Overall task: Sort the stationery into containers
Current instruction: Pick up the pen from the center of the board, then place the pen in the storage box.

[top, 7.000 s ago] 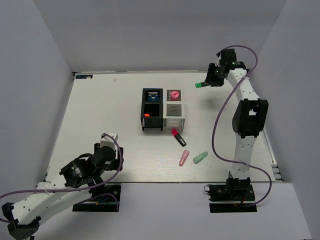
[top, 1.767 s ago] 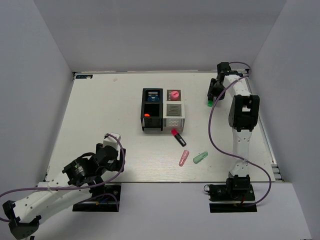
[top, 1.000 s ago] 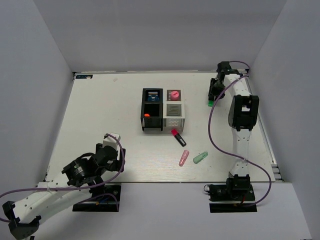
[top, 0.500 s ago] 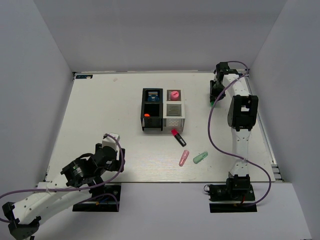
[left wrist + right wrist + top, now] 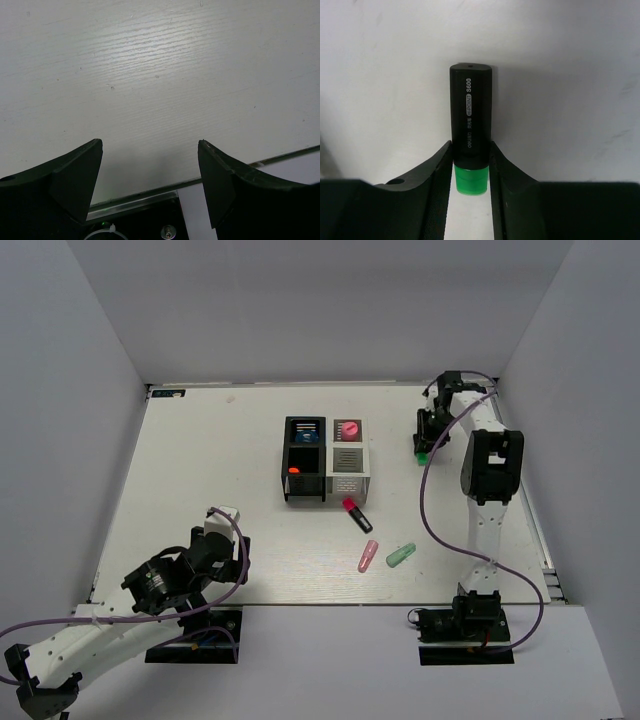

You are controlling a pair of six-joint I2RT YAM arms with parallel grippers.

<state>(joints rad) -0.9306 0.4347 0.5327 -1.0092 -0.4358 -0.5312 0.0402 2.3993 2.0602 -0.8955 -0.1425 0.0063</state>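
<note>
A black marker [image 5: 470,110] with a green cap [image 5: 422,454] lies on the table at the far right. My right gripper [image 5: 470,165] is shut on it, both fingers pressed against its barrel just above the cap. The black organiser [image 5: 287,472] and white organiser [image 5: 362,475] stand joined at mid-table. Near them lie a red-capped marker [image 5: 357,514], a pink capsule [image 5: 368,555] and a mint capsule [image 5: 400,555]. My left gripper [image 5: 150,150] hangs open over bare table at the near left, holding nothing.
A blue pot [image 5: 304,433], a pink tube [image 5: 347,428] and an orange-capped marker [image 5: 294,470] sit inside the organiser cells. White walls enclose the table on three sides. The table's metal front edge [image 5: 140,200] shows under the left gripper.
The right gripper's fingers have closed in onto the green-capped marker, which has shifted slightly nearer. The left arm has not moved.
</note>
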